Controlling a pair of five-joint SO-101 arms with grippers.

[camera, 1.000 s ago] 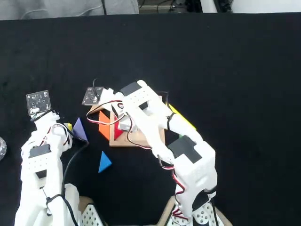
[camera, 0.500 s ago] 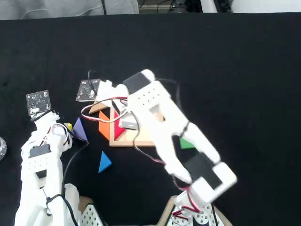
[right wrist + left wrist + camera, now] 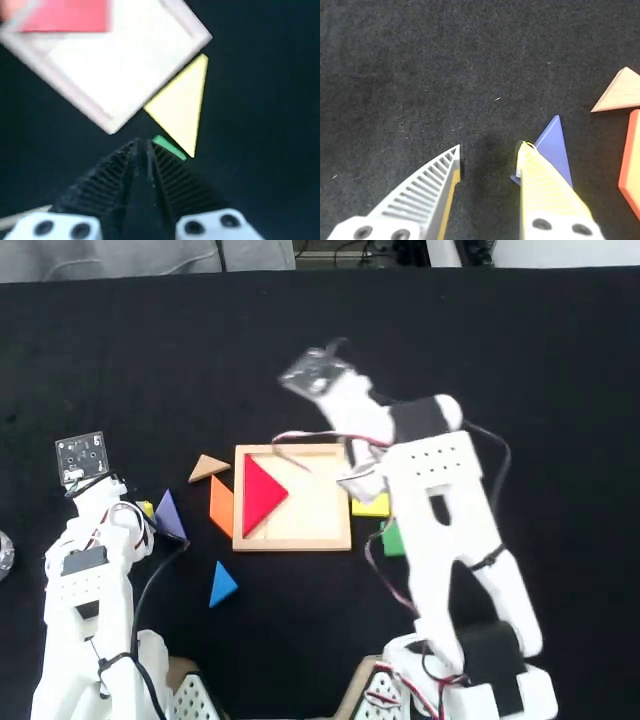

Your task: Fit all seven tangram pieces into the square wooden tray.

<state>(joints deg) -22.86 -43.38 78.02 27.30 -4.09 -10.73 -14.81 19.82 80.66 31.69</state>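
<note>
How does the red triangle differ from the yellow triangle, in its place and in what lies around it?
The red triangle lies inside the tray, its long edge against the left wall; the yellow triangle lies outside the tray, on the black table beside the right wall. The red triangle is the only piece in the tray; the yellow triangle has a green piece at one corner. Both are triangles lying flat, and no gripper holds either.

R gripper [image 3: 143,146] jaws pinched together, empty. Green piece [image 3: 169,148] just off tips, ~1 o'clock. Yellow tri [image 3: 182,105] beyond it, beside tray [image 3: 197,34] rim. Red tri [image 3: 70,15] inside tray, ~11 o'clock.
</note>
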